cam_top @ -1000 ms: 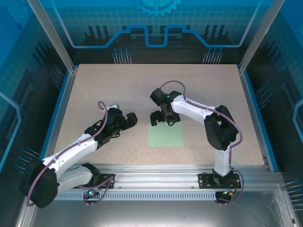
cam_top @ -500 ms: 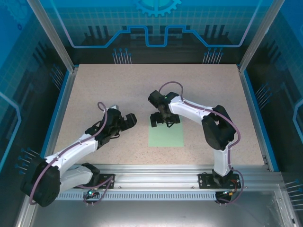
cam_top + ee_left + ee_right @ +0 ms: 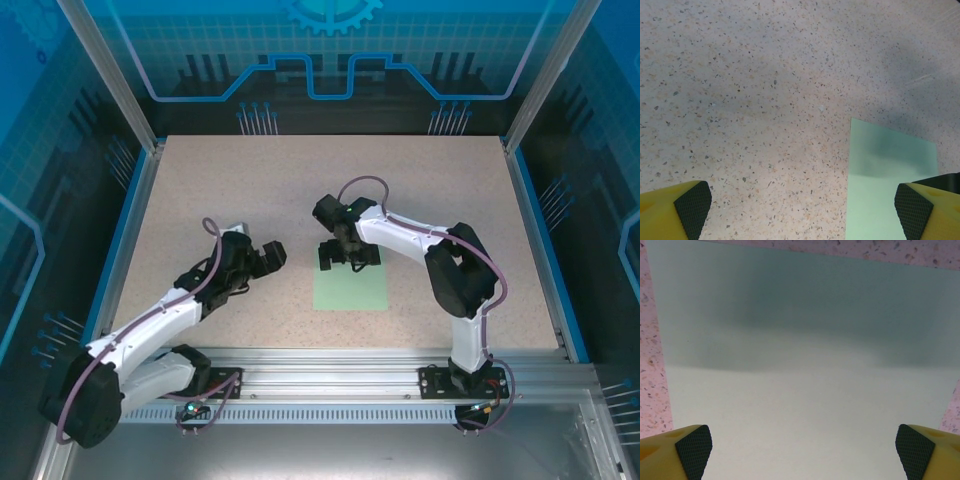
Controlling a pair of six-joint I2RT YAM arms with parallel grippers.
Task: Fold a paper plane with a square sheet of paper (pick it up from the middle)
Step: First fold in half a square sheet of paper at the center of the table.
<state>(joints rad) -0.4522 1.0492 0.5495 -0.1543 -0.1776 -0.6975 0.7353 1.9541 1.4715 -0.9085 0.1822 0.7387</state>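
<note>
1. The square sheet of paper (image 3: 350, 290) is seen lying flat and unfolded on the speckled desk (image 3: 230, 190), slightly right of centre in the lower middle of the top view.
2. No crease or mark is seen on the sheet, and its edges are roughly squared to the desk's edges.
3. The right hand (image 3: 348, 258) is held over the sheet's upper edge in the top view and is pointed downward.
4. Its jaws are spread wide, and nothing is gripped between them.
5. In the right wrist view, the yellow fingers with black pads (image 3: 692, 450) are seen in the two lower corners of the frame, wide apart, with the pale green sheet lying between and beyond them.
6. Narrow strips of desk are shown along the left, top and right edges of that frame, and a soft shadow (image 3: 805, 320) is cast across the sheet's upper half.
7. Whether the pads touch the paper cannot be told.
8. The left hand (image 3: 277, 255) is held left of the sheet in the top view, near it but apart, its fingertips turned toward the right of the frame.
9. Its jaws are also parted fully, and nothing is held.
10. In the left wrist view, a corner of the sheet is seen at the lower right, just above one pad (image 3: 912, 210); bare desk is seen between the two fingers.
</note>
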